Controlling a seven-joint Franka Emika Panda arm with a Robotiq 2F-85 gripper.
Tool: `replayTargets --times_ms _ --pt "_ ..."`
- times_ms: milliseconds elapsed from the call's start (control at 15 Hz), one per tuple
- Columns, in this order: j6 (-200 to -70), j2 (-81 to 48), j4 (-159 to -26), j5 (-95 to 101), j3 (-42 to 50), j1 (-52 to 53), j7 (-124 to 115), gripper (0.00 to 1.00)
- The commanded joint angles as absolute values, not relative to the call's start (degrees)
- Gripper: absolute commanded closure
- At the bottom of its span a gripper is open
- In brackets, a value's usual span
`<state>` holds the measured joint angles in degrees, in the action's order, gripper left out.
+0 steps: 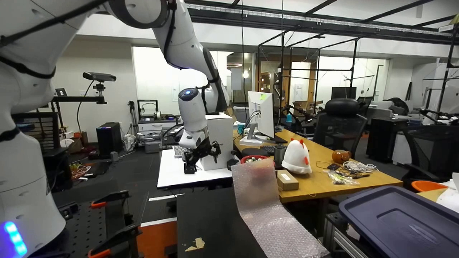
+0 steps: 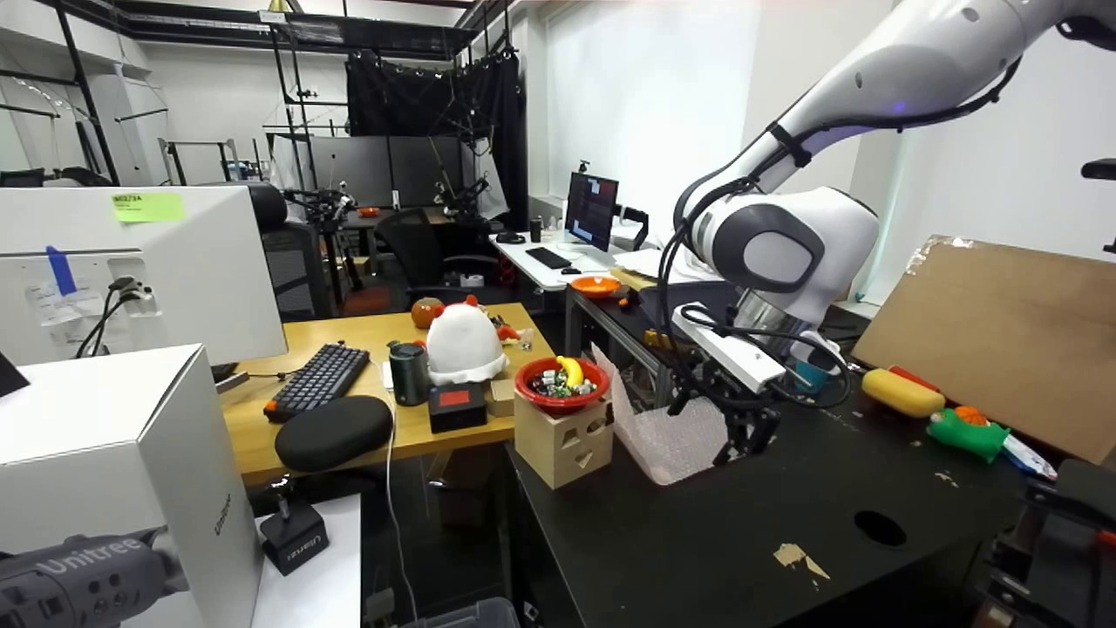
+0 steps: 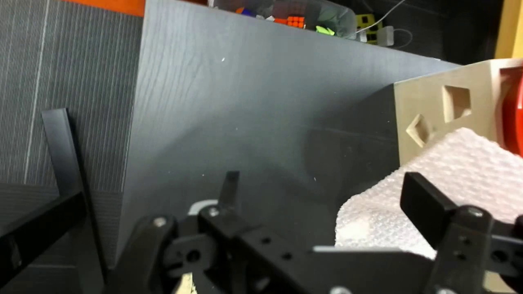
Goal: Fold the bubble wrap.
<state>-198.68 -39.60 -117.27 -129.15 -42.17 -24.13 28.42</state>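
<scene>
On the table's right, bubble wrap seemed light, soft, best pinched by its raised end; gripper gaped wide, empty.

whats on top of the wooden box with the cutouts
A red bowl sits on the wooden box, holding a yellow banana and small shiny items. The surface directly under the bowl is covered, so unseen.

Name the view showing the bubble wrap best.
An exterior view: there the bubble wrap runs unobstructed from raised end to frame bottom. Elsewhere, in an exterior view the claw overlaps it and its raised part looks narrow; the wrist view crops it at right, partly behind the claw.
</scene>
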Motion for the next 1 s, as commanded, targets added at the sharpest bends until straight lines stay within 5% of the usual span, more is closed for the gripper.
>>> replayTargets --times_ms 0,933 --pt "-198.7 -36.6 -119.4 -135.5 -35.2 -17.8 40.4 0.00" --pt "-198.7 -36.3 -125.9 -144.0 -5.0 11.5 76.4 0.00"
